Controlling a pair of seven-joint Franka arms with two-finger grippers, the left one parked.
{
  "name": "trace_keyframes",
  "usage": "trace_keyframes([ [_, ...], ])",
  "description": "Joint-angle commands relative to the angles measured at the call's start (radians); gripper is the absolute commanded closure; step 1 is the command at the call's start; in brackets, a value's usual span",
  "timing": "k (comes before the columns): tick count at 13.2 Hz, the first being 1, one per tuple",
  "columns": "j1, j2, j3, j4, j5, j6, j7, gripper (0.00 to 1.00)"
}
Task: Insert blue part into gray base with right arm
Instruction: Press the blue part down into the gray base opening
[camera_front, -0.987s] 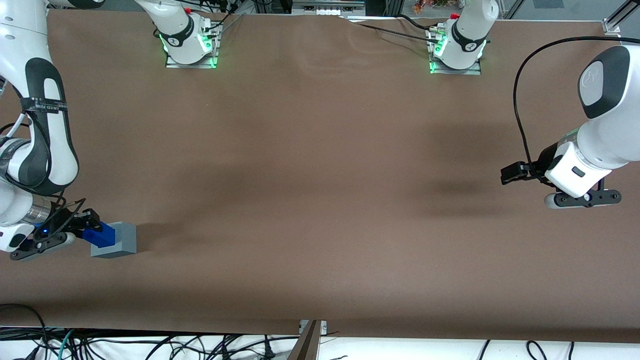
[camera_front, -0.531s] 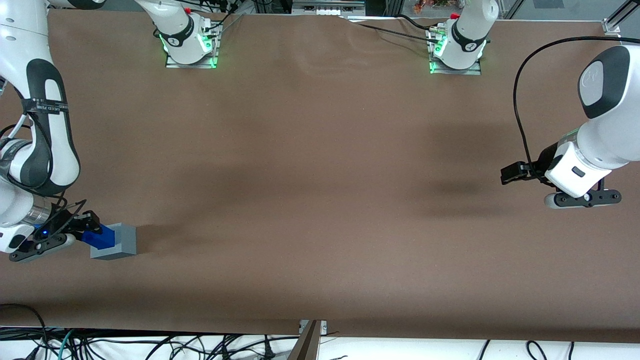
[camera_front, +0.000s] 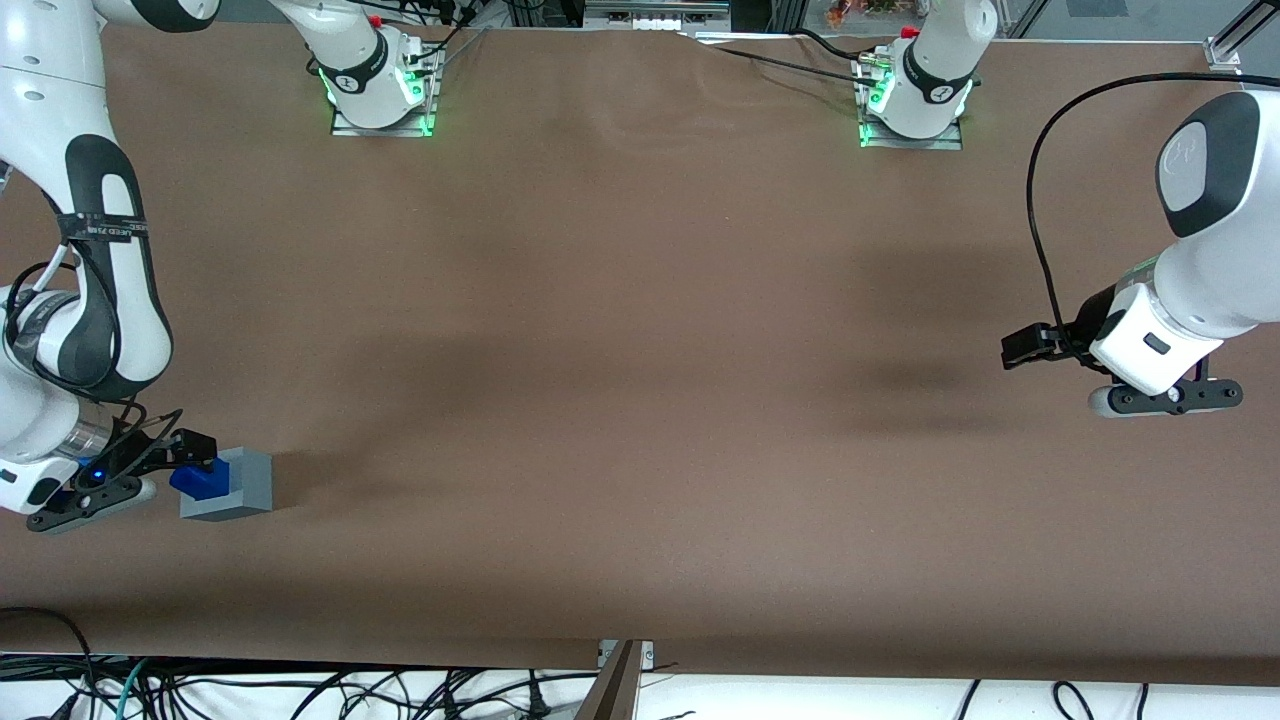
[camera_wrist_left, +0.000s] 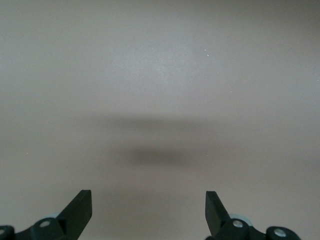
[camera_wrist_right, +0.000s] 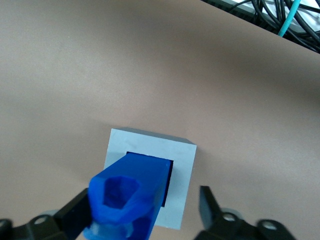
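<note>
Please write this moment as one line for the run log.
phase: insertion | gripper: open, at blue part, working arm's end | blue part: one end in gray base opening, other end sticking out | base: on table

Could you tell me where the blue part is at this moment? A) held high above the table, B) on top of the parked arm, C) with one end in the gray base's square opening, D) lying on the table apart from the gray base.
C: in the right wrist view the blue part runs into the recessed opening of the gray base, with the gripper open around its outer end.
</note>
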Motion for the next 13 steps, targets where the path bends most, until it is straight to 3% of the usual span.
trace_keyframes([
  [1, -0.002, 0.017, 0.009, 0.041, 0.013, -0.011, 0.001, 0.02],
  [9, 0.006, -0.001, 0.014, 0.119, 0.016, -0.113, 0.006, 0.01],
  [13, 0.026, -0.001, 0.070, 0.193, 0.039, -0.187, 0.307, 0.01],
])
